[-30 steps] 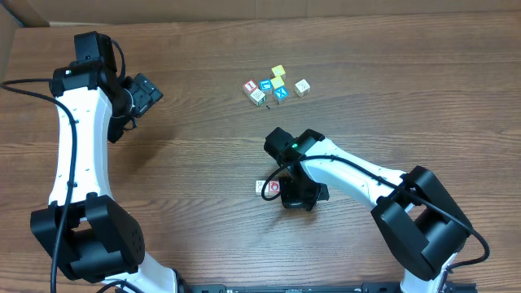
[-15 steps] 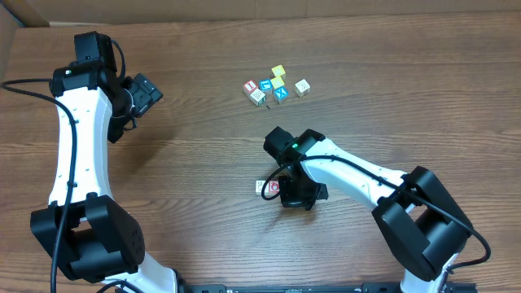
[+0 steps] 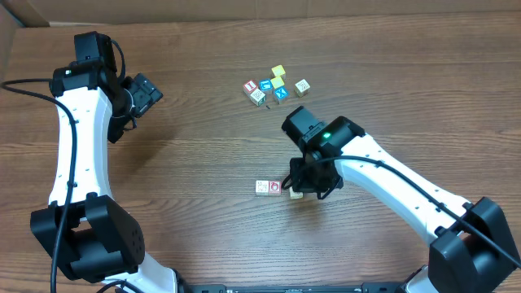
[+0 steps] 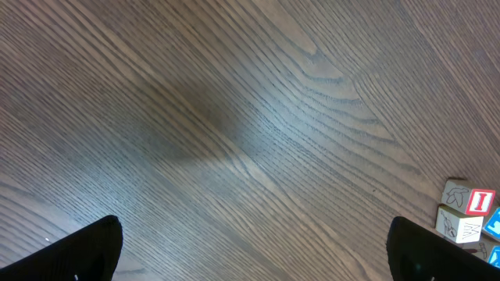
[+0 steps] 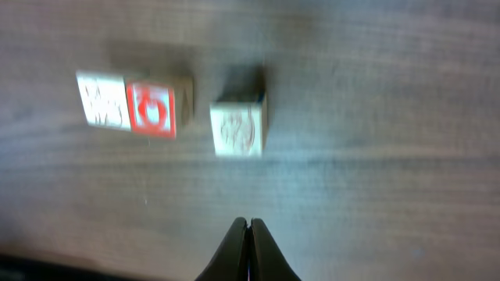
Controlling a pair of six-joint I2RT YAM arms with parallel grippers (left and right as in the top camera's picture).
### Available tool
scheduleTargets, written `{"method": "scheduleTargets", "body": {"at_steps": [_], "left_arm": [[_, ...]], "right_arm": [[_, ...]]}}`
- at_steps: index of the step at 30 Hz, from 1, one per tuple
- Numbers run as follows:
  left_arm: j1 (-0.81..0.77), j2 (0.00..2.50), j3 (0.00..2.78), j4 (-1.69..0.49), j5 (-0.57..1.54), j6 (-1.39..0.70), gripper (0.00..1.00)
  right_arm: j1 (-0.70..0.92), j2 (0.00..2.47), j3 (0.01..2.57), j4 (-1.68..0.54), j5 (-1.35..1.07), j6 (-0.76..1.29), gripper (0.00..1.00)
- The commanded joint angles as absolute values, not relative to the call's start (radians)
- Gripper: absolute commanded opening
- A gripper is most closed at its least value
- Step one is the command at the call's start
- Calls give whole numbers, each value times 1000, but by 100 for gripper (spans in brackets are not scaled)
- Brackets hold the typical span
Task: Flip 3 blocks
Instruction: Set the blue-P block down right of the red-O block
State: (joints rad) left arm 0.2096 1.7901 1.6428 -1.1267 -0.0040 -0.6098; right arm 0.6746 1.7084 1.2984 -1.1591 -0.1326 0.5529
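Three blocks lie near the table's middle. In the right wrist view a cream block (image 5: 103, 100) touches the red ring block (image 5: 152, 109), and a second cream block (image 5: 238, 125) with a faint mark lies apart to their right. From overhead, the cream block (image 3: 263, 187) and red ring block (image 3: 275, 187) sit side by side, with the other cream block (image 3: 295, 194) at the edge of my right gripper (image 3: 309, 185). My right gripper (image 5: 249, 222) is shut and empty, just short of that block. My left gripper (image 3: 146, 92) (image 4: 254, 250) hangs open over bare wood at the far left.
A cluster of other cubes sits at the back: a red-faced one (image 3: 251, 86), blue ones (image 3: 265, 85), yellow ones (image 3: 278, 72) and a cream one (image 3: 302, 86). Its edge shows in the left wrist view as a red-faced cube (image 4: 480, 201).
My right arm has swung right and back off the blocks. The cream block to the right of the red ring block, earlier covered by the gripper, now shows. The left arm has not moved.
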Motion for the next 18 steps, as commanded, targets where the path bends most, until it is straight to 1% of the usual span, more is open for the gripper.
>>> {"method": "scheduleTargets", "body": {"at_steps": [1,6,12,18], "left_arm": [[209,1797,1658,-1126,-10,-602,100],[209,1797,1658,-1125,-10,-602,100],[209,1797,1658,-1125,-10,-602,100],[209,1797,1658,-1125,-10,-602,100]], "right_arm": [[658,1708,1232,-1118,-133,619,4],[657,1708,1098,-1004,-146,745,4],[657,1708,955,-786,-216,835,4],[656,1708,937,-729,-223,868,4]]}}
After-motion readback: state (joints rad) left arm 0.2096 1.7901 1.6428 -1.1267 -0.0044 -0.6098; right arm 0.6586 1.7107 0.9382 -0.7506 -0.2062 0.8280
